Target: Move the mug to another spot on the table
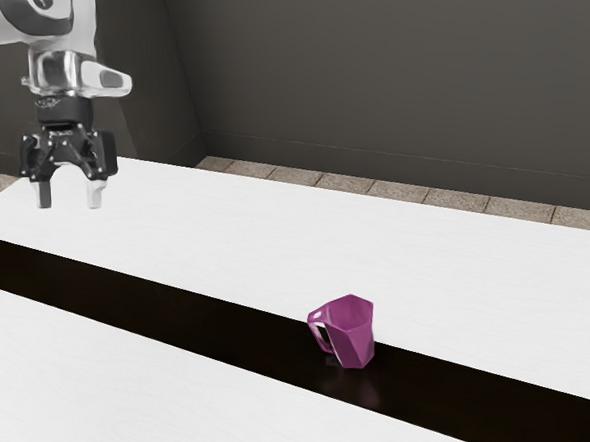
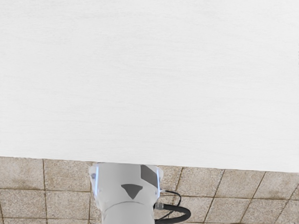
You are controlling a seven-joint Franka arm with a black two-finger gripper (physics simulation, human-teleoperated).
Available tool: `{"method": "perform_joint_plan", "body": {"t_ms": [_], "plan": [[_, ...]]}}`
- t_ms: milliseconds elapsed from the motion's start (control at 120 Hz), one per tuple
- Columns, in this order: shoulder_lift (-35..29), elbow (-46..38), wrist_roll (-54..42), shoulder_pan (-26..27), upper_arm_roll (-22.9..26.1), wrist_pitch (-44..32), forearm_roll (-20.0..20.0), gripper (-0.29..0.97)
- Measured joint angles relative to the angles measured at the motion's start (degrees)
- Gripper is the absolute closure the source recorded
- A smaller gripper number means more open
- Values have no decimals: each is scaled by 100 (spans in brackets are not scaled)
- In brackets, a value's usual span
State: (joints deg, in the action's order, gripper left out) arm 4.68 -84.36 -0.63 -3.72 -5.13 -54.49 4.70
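A purple faceted mug stands upright on the black stripe of the table, its handle turned toward the exterior view's left. My gripper hangs high above the white table surface at the exterior view's far left, well away from the mug. Its two fingers point down, stand apart and hold nothing. The wrist view looks down on the white tabletop beneath the hand.
A wide black stripe runs diagonally across the white table. Beyond the table's edge lies a tiled floor, where the robot's grey base stands. Dark walls rise behind the table.
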Motion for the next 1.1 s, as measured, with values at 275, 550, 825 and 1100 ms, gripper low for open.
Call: {"method": "perform_joint_plan", "body": {"t_ms": [275, 550, 825, 1100], "plan": [[-96, -792, -63, 147, 23, -2658, 73, 2], [-1059, -3289, -116, 756, 29, -4813, 61, 2], [-811, -3957, -1359, 1447, 42, -6762, 503, 5], [-122, -4140, -3566, 2062, 77, -7900, 2094, 5]]}}
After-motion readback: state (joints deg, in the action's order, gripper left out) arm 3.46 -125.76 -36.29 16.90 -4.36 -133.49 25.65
